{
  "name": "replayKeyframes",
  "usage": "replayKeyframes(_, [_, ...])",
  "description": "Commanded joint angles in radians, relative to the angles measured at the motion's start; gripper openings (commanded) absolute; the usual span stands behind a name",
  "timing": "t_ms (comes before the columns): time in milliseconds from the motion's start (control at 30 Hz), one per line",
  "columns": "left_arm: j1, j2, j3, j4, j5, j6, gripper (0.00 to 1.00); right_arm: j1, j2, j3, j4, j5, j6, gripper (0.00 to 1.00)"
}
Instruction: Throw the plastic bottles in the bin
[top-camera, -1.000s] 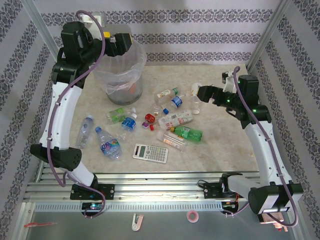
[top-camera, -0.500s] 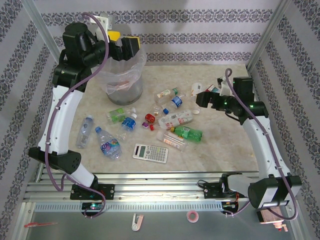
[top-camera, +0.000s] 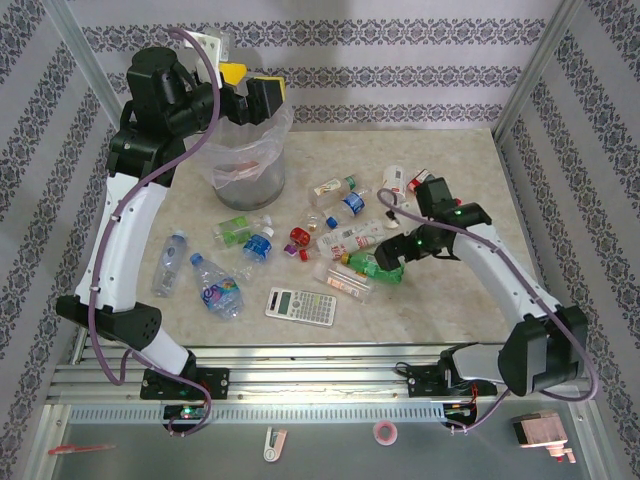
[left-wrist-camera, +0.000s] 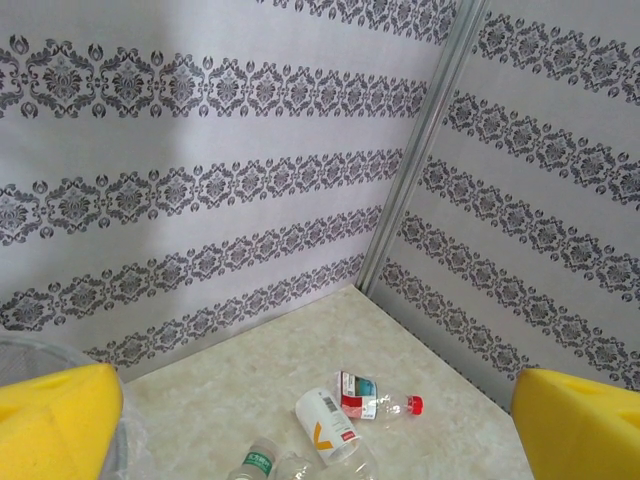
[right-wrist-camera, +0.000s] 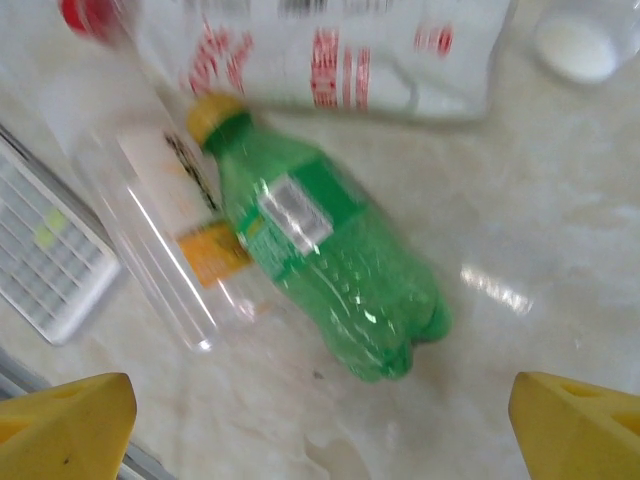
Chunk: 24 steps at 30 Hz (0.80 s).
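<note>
Over the bin (top-camera: 240, 165) at the far left, the left gripper (top-camera: 252, 88) hangs spread wide and empty; a few items show dimly inside the bin. Most plastic bottles (top-camera: 258, 247) lie scattered mid-table (top-camera: 430, 310), so the bulk of the work looks undone. Further right, the right gripper (top-camera: 390, 265) hovers just above the green bottle (right-wrist-camera: 330, 270), jaws apart, grasping nothing yet.

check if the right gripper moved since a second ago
Yes: the right gripper moved toward the near edge, from farther back to above the green bottle.
</note>
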Motion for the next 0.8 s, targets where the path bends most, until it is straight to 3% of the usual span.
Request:
replayKeyframes(0, [-0.017,-0.036,-0.010,0.045,0.022,0.002,1.00,0.010,0.020,-0.024,-0.030,0.060,-0.145,0.95])
replayKeyframes(133, [-0.019,-0.041,-0.020,0.048,0.023,-0.004,1.00,0.013,0.053,-0.048,-0.002,0.007,-0.240,0.93])
replayKeyframes(400, [-0.028,-0.052,-0.023,0.037,0.029,-0.001,1.00,0.010,0.151,-0.052,0.012,0.036,-0.402,0.93])
replayKeyframes(767, [-0.029,-0.065,-0.029,0.041,0.029,-0.012,1.00,0.011,0.319,0.008,0.062,0.019,-0.463,0.92])
